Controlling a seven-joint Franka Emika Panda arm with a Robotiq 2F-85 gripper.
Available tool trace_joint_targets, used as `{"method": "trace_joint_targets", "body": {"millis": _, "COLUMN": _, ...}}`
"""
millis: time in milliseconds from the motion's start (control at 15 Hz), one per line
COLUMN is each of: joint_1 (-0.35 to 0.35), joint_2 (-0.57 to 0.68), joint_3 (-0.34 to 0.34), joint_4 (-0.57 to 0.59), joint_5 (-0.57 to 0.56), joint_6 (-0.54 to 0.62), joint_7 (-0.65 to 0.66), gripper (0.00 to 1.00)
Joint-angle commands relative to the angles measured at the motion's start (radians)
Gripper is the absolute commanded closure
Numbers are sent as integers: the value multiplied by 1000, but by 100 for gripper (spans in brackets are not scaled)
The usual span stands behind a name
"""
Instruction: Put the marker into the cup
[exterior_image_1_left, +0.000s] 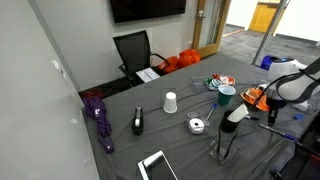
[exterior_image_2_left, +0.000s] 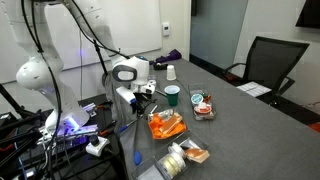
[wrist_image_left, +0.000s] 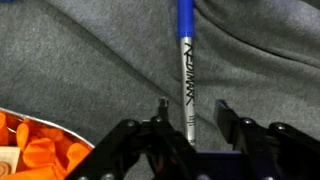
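The marker (wrist_image_left: 187, 60) is a silver barrel with black lettering and a blue end, lying on the grey table cloth. My gripper (wrist_image_left: 192, 108) is open and low over it, one finger on each side of the barrel, not closed on it. In both exterior views my gripper (exterior_image_1_left: 271, 120) (exterior_image_2_left: 141, 96) is down at the table edge near the small teal-green cup (exterior_image_1_left: 226, 95) (exterior_image_2_left: 172, 95), which stands upright. The marker is discernible in the exterior views.
A clear tray of orange items lies right beside the gripper. A white paper cup (exterior_image_1_left: 170, 101) (exterior_image_2_left: 171, 71), a tape roll (exterior_image_1_left: 197, 125), a purple umbrella (exterior_image_1_left: 98, 115), a tablet (exterior_image_1_left: 157, 165) and a tripod (exterior_image_1_left: 230, 125) stand on the table. A black chair (exterior_image_1_left: 133, 50) stands behind the table.
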Motion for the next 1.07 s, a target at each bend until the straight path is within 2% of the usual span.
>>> {"method": "trace_joint_targets", "body": {"millis": 0, "joint_1": -34, "joint_2": 10, "joint_3": 28, "joint_4": 1, "joint_5": 29, "joint_6": -17, "joint_7": -45, "gripper": 42}}
{"method": "trace_joint_targets", "body": {"millis": 133, "joint_1": -33, "joint_2": 15, "joint_3": 28, "joint_4": -3, "joint_5": 26, "joint_6": -14, "joint_7": -42, "gripper": 49}}
{"method": "trace_joint_targets", "body": {"millis": 267, "joint_1": -32, "joint_2": 21, "joint_3": 26, "joint_4": -8, "joint_5": 21, "joint_6": -8, "joint_7": -38, "gripper": 61}}
{"method": "trace_joint_targets", "body": {"millis": 533, "joint_1": -29, "joint_2": 41, "joint_3": 22, "joint_4": -13, "joint_5": 4, "joint_6": 9, "joint_7": -26, "gripper": 49}}
{"method": "trace_joint_targets", "body": {"millis": 1000, "joint_1": -23, "joint_2": 82, "joint_3": 14, "joint_4": -17, "joint_5": -23, "joint_6": 31, "joint_7": -6, "gripper": 53}}
